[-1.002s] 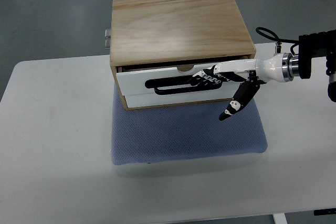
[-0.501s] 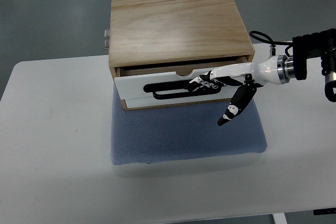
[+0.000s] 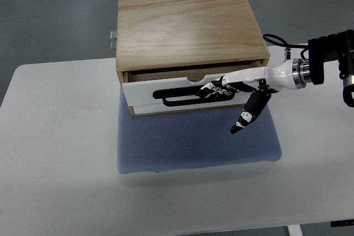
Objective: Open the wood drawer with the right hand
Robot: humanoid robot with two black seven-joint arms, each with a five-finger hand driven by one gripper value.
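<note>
Right hand (image 3: 229, 88) fingers hooked in black handle (image 3: 182, 94) of drawer (image 3: 182, 93), thumb hanging free. Drawer slightly out of wooden box (image 3: 188, 29) on blue mat (image 3: 193, 142). Pull straight, level, toward robot.

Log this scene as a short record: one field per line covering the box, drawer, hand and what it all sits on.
box: wooden box, standing on a blue mat
drawer: white front with a black handle, pulled out a little, a gap showing behind its top edge
right hand: right hand, fingers hooked in the handle, thumb pointing down, free
left hand: not in view
surface: white table
</note>
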